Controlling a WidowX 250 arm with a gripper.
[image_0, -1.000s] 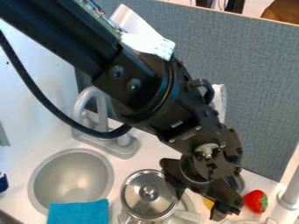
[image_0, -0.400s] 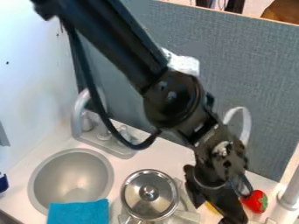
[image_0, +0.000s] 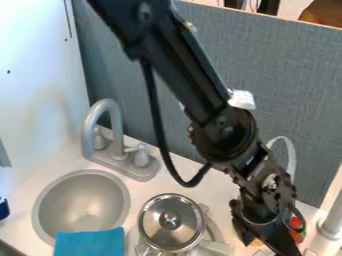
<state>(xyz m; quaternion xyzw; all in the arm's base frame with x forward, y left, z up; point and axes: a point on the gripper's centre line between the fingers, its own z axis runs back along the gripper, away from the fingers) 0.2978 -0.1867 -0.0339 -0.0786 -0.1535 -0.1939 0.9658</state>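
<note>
The gripper (image_0: 283, 244) hung low, with the strawberry (image_0: 295, 224) tight against the right side of the jaws in view and partly covered by them. Whether the jaws were released, clenched or grasping something, I could not tell. A yellow thing (image_0: 256, 243) lay just left of them, so a sideways nudge either way could have knocked one of the two, and the strawberry's round shape could have set it rolling. Further left of the jaws sat the pot (image_0: 155, 232); a leftward swing kept too low could have clipped its rim or jolted the lid (image_0: 172, 214). The slack loop of cable (image_0: 160, 127), up and left of the jaws, could have snagged on the tap (image_0: 115, 125) had the arm swung that way.

The strawberry looked smooth and red, with a green top. The lid was round, shiny metal with a raised knob. Well left of the jaws, the sink (image_0: 80, 202) was a dull grey bowl, and the blue cloth (image_0: 90, 243) draped over its near rim looked soft and matt. Behind the jaws, the grey panel (image_0: 294, 95) had a woven grain.
</note>
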